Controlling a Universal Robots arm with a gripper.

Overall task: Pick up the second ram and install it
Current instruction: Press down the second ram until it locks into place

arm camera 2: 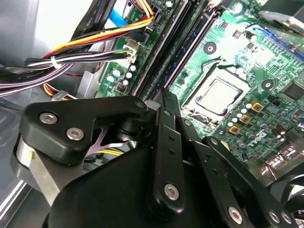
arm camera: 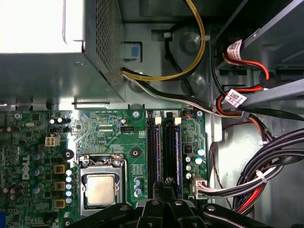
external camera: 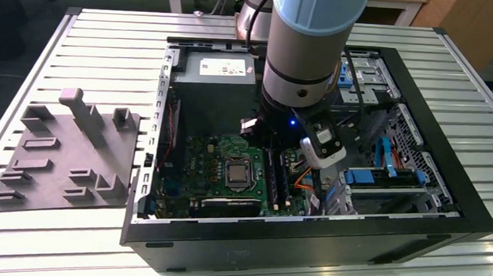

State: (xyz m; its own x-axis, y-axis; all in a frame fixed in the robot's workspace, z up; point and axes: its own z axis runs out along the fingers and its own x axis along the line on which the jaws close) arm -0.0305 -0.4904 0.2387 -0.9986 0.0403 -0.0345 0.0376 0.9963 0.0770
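Gripper (arm camera: 167,183) is down inside the PC case (external camera: 444,234), right over the RAM slots (arm camera: 164,147) beside the CPU socket (arm camera: 101,188). Fingers look pinched together; the second ram isn't between them. Dark sticks appear seated in the slots, so it may already be in. To seat it well: press straight down, even along the stick, clear of the cables (arm camera: 266,156). Case sits mid slatted table (external camera: 56,52); grey foam tray (external camera: 68,160) at its left edge in the exterior view.
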